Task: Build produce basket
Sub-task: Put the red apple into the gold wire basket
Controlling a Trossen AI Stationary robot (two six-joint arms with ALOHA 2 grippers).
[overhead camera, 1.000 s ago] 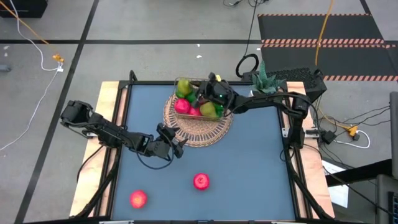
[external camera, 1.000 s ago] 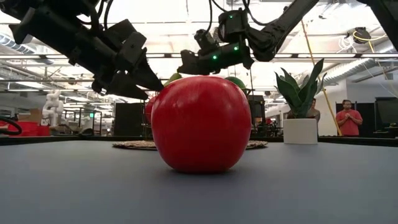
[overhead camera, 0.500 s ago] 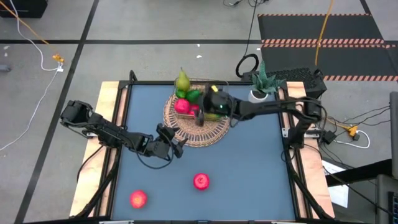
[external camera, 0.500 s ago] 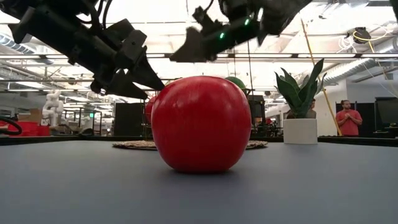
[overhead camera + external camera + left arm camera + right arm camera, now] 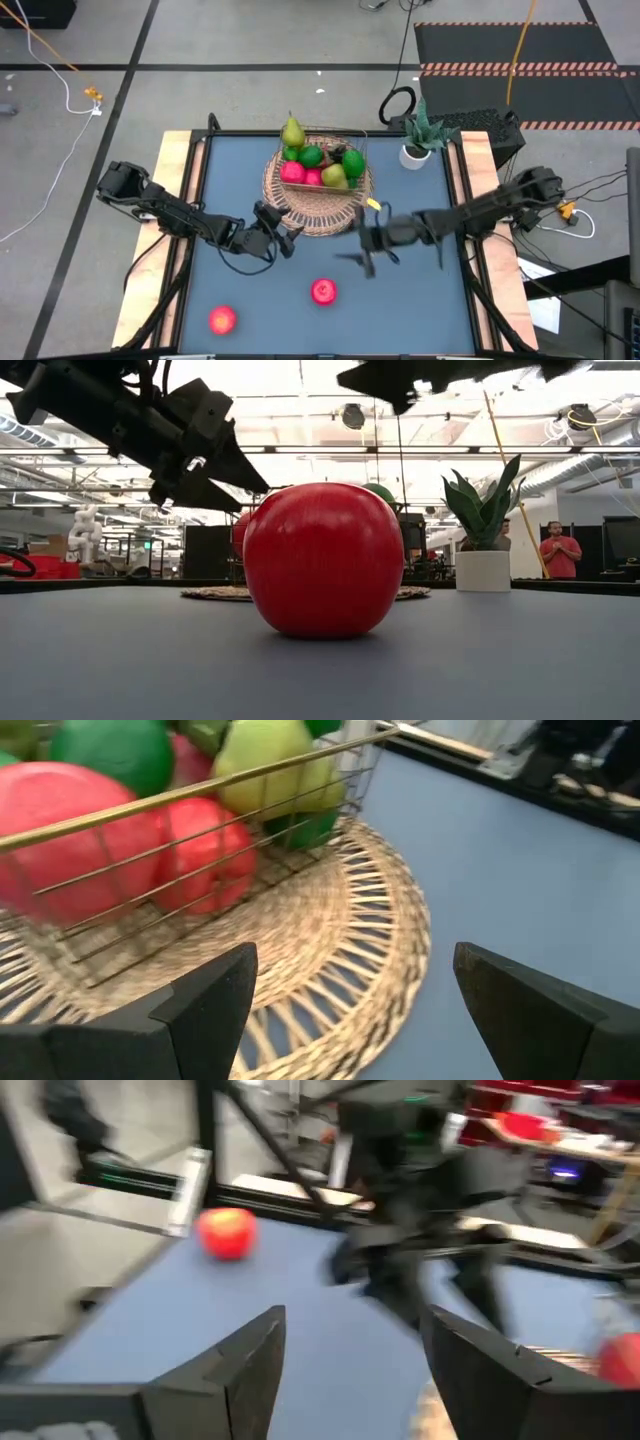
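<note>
While the basket (image 5: 318, 190) sits at the table's far middle w/ pears, limes & pink apples in its well, two red apples (image 5: 323, 291) (image 5: 222, 319) lie loose near the front edge. Left gripper (image 5: 283, 232) hovers just beside the rim, fingers apart, empty. Right gripper (image 5: 367, 252) hangs between basket & nearer apple, fingers apart, empty.

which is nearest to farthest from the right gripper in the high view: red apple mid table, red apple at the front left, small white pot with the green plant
From the right gripper:
1. Red apple mid table, just in front of it.
2. Small white pot, at the back right corner.
3. Front-left red apple, across the table.
</note>
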